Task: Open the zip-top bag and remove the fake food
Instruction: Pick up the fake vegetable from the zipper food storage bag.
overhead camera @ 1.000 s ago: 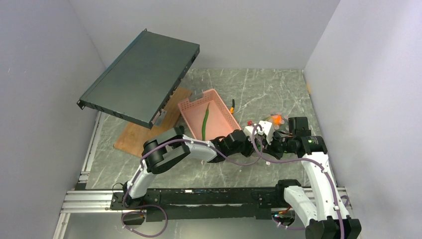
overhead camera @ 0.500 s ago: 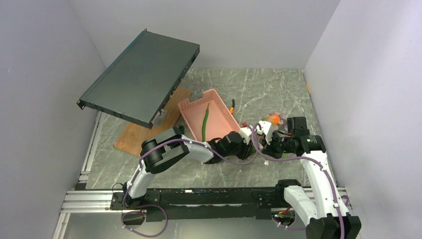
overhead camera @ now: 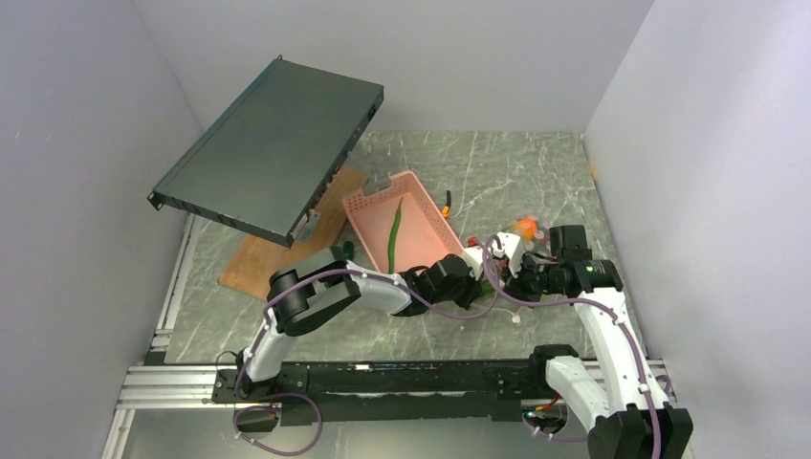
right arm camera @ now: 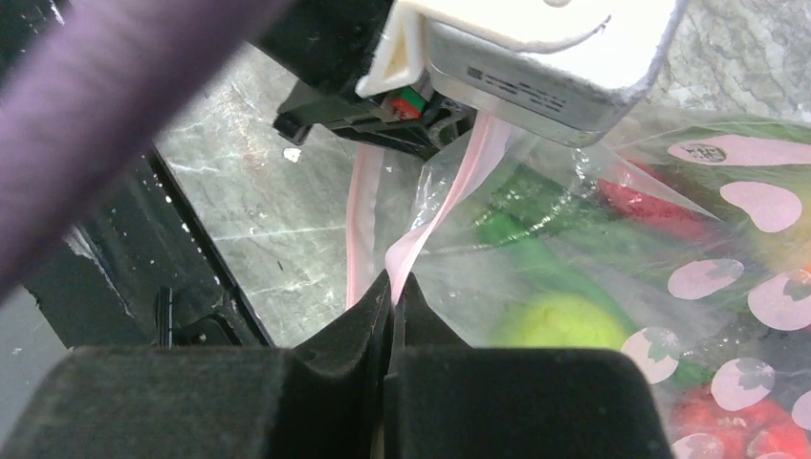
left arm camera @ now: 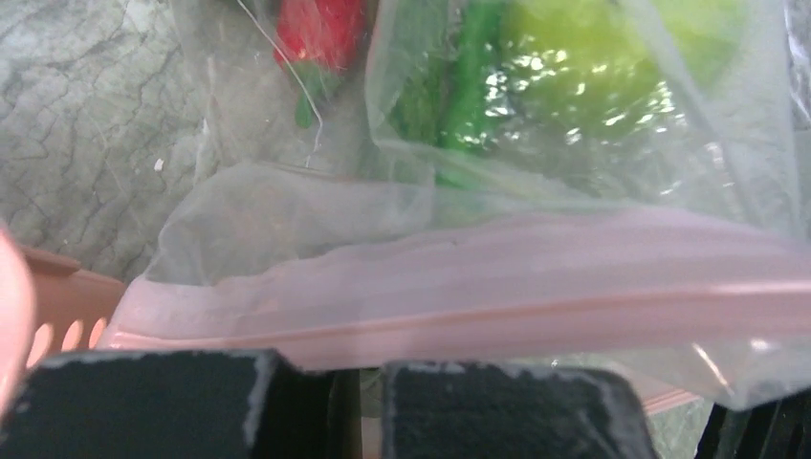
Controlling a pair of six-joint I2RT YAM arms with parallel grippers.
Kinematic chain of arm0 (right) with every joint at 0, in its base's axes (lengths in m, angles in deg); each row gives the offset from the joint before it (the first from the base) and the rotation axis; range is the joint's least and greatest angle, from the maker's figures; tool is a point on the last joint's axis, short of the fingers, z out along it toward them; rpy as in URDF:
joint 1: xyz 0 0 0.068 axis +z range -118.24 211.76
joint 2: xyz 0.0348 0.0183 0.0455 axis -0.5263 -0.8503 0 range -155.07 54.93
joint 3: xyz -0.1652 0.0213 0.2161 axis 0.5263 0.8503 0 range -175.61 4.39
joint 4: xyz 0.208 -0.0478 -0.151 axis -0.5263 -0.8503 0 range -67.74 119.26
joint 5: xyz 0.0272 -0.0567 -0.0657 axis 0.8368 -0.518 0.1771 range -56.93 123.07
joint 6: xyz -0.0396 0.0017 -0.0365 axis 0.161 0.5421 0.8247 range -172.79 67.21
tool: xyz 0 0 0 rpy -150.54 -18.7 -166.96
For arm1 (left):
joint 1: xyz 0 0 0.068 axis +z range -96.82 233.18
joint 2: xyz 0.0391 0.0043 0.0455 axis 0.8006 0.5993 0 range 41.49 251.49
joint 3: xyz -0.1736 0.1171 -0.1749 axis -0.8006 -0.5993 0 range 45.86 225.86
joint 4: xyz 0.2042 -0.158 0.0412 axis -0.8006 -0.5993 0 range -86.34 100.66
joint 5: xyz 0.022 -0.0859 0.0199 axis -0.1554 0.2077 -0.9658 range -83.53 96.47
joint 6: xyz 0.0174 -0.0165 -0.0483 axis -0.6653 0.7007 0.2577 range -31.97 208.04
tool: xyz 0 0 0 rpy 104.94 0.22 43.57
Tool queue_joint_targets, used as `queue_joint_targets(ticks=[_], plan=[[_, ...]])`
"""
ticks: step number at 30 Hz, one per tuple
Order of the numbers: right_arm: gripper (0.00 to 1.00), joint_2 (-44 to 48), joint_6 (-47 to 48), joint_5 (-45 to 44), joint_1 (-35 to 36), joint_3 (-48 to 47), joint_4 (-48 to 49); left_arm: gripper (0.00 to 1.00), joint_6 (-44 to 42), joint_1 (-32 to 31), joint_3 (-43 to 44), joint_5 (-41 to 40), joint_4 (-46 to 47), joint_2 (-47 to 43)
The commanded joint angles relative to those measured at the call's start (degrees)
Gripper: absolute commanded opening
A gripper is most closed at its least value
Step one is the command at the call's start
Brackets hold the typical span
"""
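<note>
Furthest left of what matters, the pink basket (overhead camera: 361,212) sits on the table (overhead camera: 516,172) with one green pod (overhead camera: 394,234) lying in it, so I read it as the drop-off spot for whatever comes out. Just right of the basket, my left gripper (left arm camera: 367,375) is clamped on one lip of the zip-top bag (left arm camera: 536,277), its pads pressed together below the pink strip. The bag is stretched between the two arms with the fake food (left arm camera: 612,67) inside: a lime apple, green pods and a red piece. My right gripper (right arm camera: 392,292) pinches the opposite lip tight. Gripping each lip separately lets me pull them apart, and the seal already looks split near the pinch.
</note>
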Motion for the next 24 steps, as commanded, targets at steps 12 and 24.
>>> queue_joint_targets(ticks=[12,24], plan=[[0.0,-0.5,-3.3,-5.1,0.2,4.2,9.3,0.0,1.9,-0.3,3.3,4.8,-12.4,-10.7],[0.0,0.8,-3.6,-5.0,0.2,4.9,10.0,0.0,4.5,2.1,9.5,12.6,-25.8,-13.0]])
